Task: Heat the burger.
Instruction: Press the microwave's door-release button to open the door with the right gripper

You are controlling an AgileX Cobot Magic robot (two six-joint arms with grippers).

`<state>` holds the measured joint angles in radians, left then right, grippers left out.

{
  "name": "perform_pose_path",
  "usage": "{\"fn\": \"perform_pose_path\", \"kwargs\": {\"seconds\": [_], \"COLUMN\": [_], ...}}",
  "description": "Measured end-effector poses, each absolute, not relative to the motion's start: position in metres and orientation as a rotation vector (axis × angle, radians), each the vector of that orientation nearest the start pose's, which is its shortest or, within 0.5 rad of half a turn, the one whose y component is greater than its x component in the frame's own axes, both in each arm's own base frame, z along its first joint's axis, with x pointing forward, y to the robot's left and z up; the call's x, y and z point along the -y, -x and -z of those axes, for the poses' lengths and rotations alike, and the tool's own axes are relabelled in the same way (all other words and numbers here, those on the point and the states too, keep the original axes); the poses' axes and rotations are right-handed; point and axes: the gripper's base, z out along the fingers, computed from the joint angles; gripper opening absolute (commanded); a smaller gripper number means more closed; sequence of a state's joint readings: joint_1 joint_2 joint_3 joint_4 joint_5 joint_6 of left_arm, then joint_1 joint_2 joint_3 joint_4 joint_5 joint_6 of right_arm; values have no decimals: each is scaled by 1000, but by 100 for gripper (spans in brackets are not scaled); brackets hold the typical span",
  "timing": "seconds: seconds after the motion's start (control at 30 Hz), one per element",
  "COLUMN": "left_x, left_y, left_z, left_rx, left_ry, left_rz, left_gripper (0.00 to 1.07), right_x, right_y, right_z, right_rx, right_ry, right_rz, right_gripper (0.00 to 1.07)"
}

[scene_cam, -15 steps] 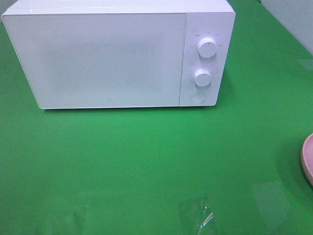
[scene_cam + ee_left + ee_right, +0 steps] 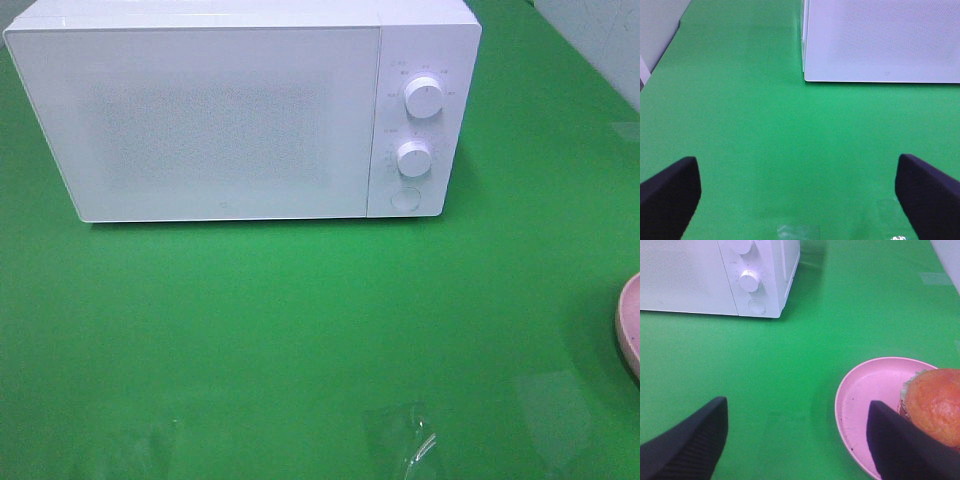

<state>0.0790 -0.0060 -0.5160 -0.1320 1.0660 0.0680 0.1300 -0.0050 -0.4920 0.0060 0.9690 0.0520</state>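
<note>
— Hunting for the burger (image 2: 935, 405): where?
— Sitting on the pink plate (image 2: 865, 395) at the right edge of the bench (image 2: 300, 330), well apart from the microwave (image 2: 240, 115) on the far side. Hidden from the high view, bar a sliver of plate rim.
— And the grip?
— Spread wide and empty at the left claw (image 2: 796, 167), hovering over bare bench on the near side of the microwave. Same at the right claw (image 2: 796, 409): gaping, pinching nothing, hanging close by the plate.
— Door (image 2: 180, 130)?
— Shut. Probably the first job, then; no way in for the burger otherwise.
— How to do that well?
— Likely by pressing the round button (image 2: 404, 198) under the lower knob (image 2: 413, 158), squarely and with one fingertip, so as not to shove the whole box back. No handle visible, so hard to say for sure.
— And the burger after?
— Closing gently, low across the bun; looks soft, liable to squash or shed its top. Perhaps safer taking the plate by its rim and keeping it level.
</note>
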Motion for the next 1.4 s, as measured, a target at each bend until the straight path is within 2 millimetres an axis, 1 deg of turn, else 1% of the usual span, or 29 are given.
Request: {"fn": "perform_pose_path", "kwargs": {"seconds": [0.07,0.1,0.13,0.17,0.2,0.3,0.33,0.4,0.43,0.47,0.5,0.6,0.63,0.77,0.8,0.83,0.87,0.93,0.97,1.0,1.03,1.07,1.1,1.13,1.2,1.3,1.33,1.37,1.4], "left_x": [11,11,11,11,11,11,11,11,11,11,11,11,11,11,11,11,11,11,11,11,11,11,11,11,11,11,11,11,11], "left_y": [7,7,7,7,7,7,7,7,7,7,7,7,7,7,7,7,7,7,7,7,7,7,7,7,7,7,7,7,7], "left_z": [-282,-282,-282,-282,-282,-282,-282,-282,-282,-282,-282,-282,-282,-282,-282,-282,-282,-282,-282,-282,-282,-282,-282,-282,-282,-282,-282,-282,-282], "left_rx": [-2021,-2021,-2021,-2021,-2021,-2021,-2021,-2021,-2021,-2021,-2021,-2021,-2021,-2021,-2021,-2021,-2021,-2021,-2021,-2021,-2021,-2021,-2021,-2021,-2021,-2021,-2021,-2021,-2021], "left_ry": [3,3,3,3,3,3,3,3,3,3,3,3,3,3,3,3,3,3,3,3,3,3,3,3,3,3,3,3,3], "left_rz": [64,64,64,64,64,64,64,64,64,64,64,64,64,64,64,64,64,64,64,64,64,64,64,64,64,64,64,64,64], "left_gripper": [98,98,98,98,98,98,98,98,98,98,98,98,98,98,98,98,98,98,98,98,98,98,98,98,98,98,98,98,98], "right_x": [0,0,0,0,0,-1,-2,-3,-3,-3,-5,-5,-6,-8,-9,-9,-10,-10,-11,-11,-12,-12,-13,-13,-15,-16,-17,-17,-18], "right_y": [2,2,4,4,3,-3,-10,-14,-21,-21,-29,-37,-44,-54,-61,-61,-69,-73,-81,-81,-89,-89,-97,-97,-113,-116,-124,-124,-132], "right_z": [-285,-288,-296,-296,-303,-308,-309,-310,-311,-311,-312,-314,-315,-318,-319,-319,-319,-319,-319,-319,-319,-319,-318,-318,-316,-316,-315,-315,-313], "right_rx": [-1942,-1923,-1874,-1874,-1846,-1845,-1864,-1872,-1884,-1884,-1896,-1901,-1901,-1894,-1894,-1894,-1896,-1895,-1898,-1898,-1902,-1902,-1908,-1908,-1912,-1908,-1912,-1912,-1917], "right_ry": [76,75,73,73,72,71,72,72,72,72,72,72,72,71,70,70,70,70,70,70,69,69,69,69,69,68,68,68,68], "right_rz": [-129,-130,-135,-135,-136,-139,-137,-137,-136,-136,-135,-135,-135,-135,-135,-135,-135,-135,-135,-135,-134,-134,-134,-134,-133,-133,-133,-133,-132], "right_gripper": [73,73,73,73,73,73,73,73,73,73,73,73,73,73,73,73,73,73,73,73,73,73,73,73,73,73,73,73,73]}}
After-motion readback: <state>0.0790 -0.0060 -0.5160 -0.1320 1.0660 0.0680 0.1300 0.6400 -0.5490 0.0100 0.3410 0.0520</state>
